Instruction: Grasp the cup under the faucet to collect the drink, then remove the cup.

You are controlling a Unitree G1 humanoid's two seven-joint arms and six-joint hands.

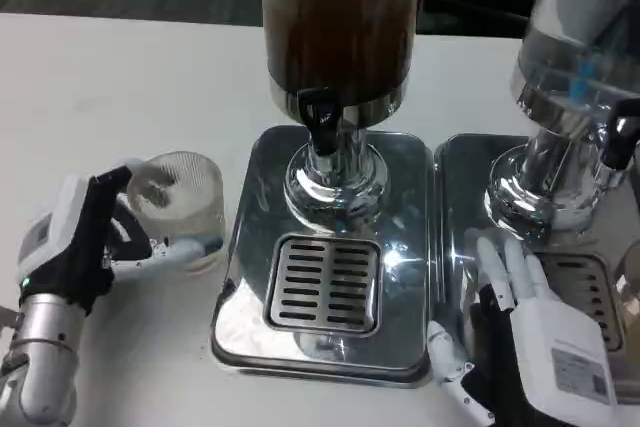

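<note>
The cup [183,202], a clear ribbed glass, stands on the white table [120,77] at the left of the scene, just left of the shiny drip tray [405,187] and well off from under the faucet [320,119]. The left hand [95,242] grips it: its black-and-white fingers [165,250] wrap round the near side of the glass and another reaches over the far-left rim. The silver left forearm [40,357] runs down to the near-left corner.

The right hand [530,327] lies at the near right, white back upward, holding nothing, its fingers stretched out and apart toward the far side. It rests over the near-left part of a second tray [465,162] to the right.

On the middle tray stands a drink dispenser [340,17] with dark brown liquid in its clear tank; its black faucet points toward the near side, above a chrome foot. Nearer than the foot sits a slotted grate [328,284], bare. On the right tray stands a second dispenser [585,47] with a clear tank and its own chrome foot.
</note>
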